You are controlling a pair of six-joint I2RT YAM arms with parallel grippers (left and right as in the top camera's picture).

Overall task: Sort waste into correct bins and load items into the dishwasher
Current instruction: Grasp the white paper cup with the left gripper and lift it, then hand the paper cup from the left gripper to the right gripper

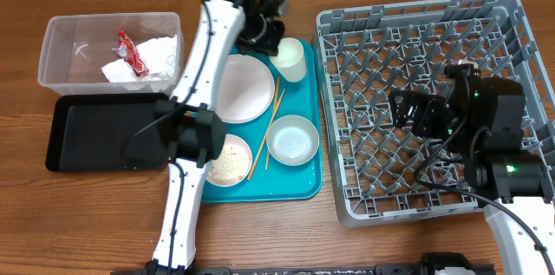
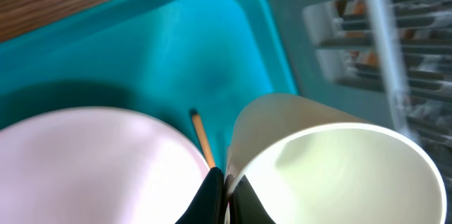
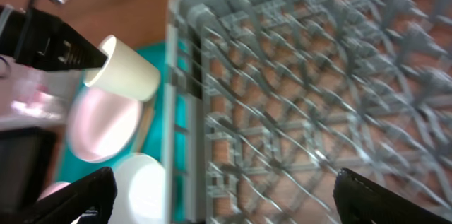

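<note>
My left gripper (image 1: 274, 39) is shut on the rim of the white cup (image 1: 290, 58), which is tilted over the teal tray's far right corner. In the left wrist view the jaws (image 2: 224, 190) pinch the cup (image 2: 332, 174) wall. The large plate (image 1: 238, 86), the small plate with rice (image 1: 227, 160), the bowl (image 1: 292, 140) and two chopsticks (image 1: 274, 112) lie on the tray. My right gripper (image 1: 404, 110) is open and empty above the grey dish rack (image 1: 364, 28). The clear tub (image 1: 65, 28) holds a napkin (image 1: 121, 71) and a red wrapper (image 1: 132, 54).
The black tray (image 1: 95, 127) lies in front of the clear tub, left of the teal tray (image 1: 303, 184). My left arm (image 1: 204, 67) reaches across the tray's left side. The right wrist view shows the rack (image 3: 318, 75), cup (image 3: 131, 68) and bowl (image 3: 141, 189).
</note>
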